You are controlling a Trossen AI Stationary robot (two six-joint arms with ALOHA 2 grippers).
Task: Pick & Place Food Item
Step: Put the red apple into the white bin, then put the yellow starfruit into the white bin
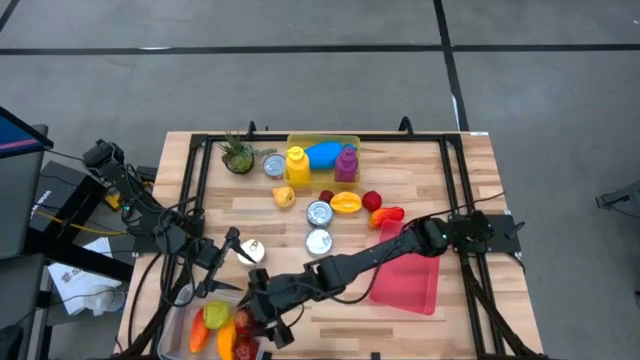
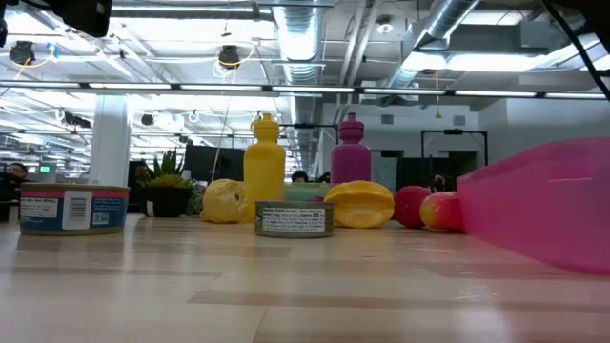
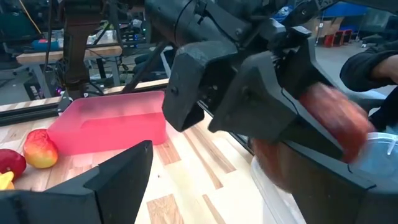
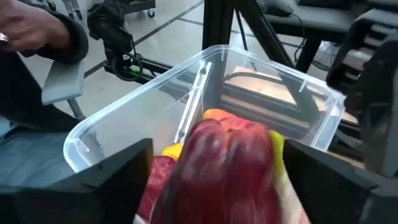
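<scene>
The red apple (image 4: 217, 168) sits between my right claw's (image 4: 214, 186) fingers (image 4: 112, 180), directly above the clear plastic bin (image 4: 124, 118) at the near-left corner of the table (image 1: 400, 165). In the right wrist view the apple is blurred and shows a gap to each finger, so the claw stands wide apart w/ no firm hold that I can confirm; whether a pad is touching the fruit I cannot tell. In the left wrist view the same apple (image 3: 329, 118) shows between the right claw's dark fingers, just above the bin rim (image 3: 382, 146).

Bin contents, seen under the apple: yellow and orange-red pieces of fruit (image 4: 217, 115). High view shows an orange piece (image 1: 198, 335), a green one (image 1: 215, 316) and red ones (image 1: 245, 345) in the bin.

Right arm (image 1: 370, 258): reaches from its base at the table's right side, across the pink tray (image 1: 410, 280), to the bin.

Left claw (image 1: 232, 250): hovers beside the bin, fingers (image 3: 118, 171) spread wide, nothing in them.

Rest of table, approx. centre to far edge:
- two tins (image 1: 318, 226), one behind the other
- yellow star-shaped fruit (image 1: 346, 202)
- red fruit (image 1: 372, 200) and a red-yellow one (image 1: 388, 215) near the tray's far corner
- lemon-like fruit (image 1: 285, 197)
- third tin (image 1: 274, 166)
- yellow bottle (image 1: 296, 166), purple bottle (image 1: 346, 164)
- small potted plant (image 1: 238, 155)

A person's hand and dark sleeve (image 4: 43, 31) show beyond the bin, off the table.
</scene>
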